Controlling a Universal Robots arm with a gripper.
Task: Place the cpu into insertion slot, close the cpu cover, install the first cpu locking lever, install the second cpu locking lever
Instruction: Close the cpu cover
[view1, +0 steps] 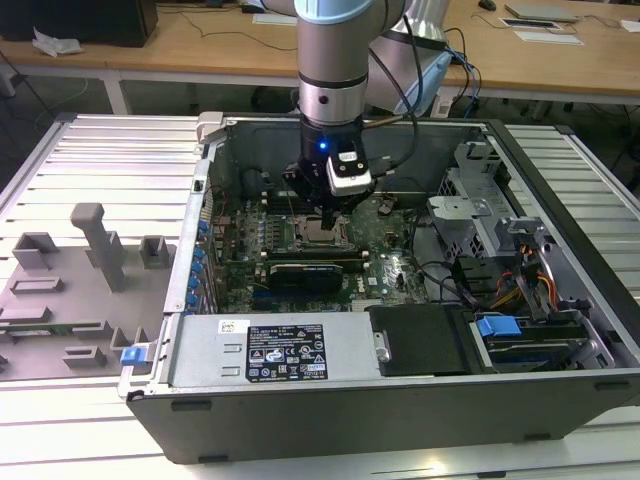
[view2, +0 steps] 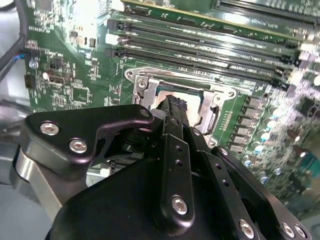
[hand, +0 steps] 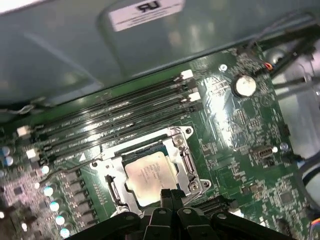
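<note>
The cpu (hand: 149, 177) lies flat in the insertion slot (hand: 113, 194) on the green motherboard (hand: 235, 135), its silvery-beige top facing up. The silver cpu cover (hand: 186, 165) lies down around it, framing the chip in its window. My gripper (hand: 171, 192) is shut with nothing between its fingers, and its tips sit at the edge of the socket, at the cover's rim. In the second wrist view the gripper (view2: 175, 102) hides much of the cpu (view2: 164, 90) and the cover (view2: 218, 98). The exterior view shows the gripper (view1: 325, 215) low inside the open computer case, over the socket (view1: 318, 236).
Long black memory slots (hand: 115, 115) run beside the socket. A black heatsinked card (view1: 305, 272) lies in front of it. The grey power supply box (view1: 280, 350), drive bays and cables (view1: 470, 280) crowd the case. A grey fixture tray (view1: 70, 290) lies at the exterior view's left.
</note>
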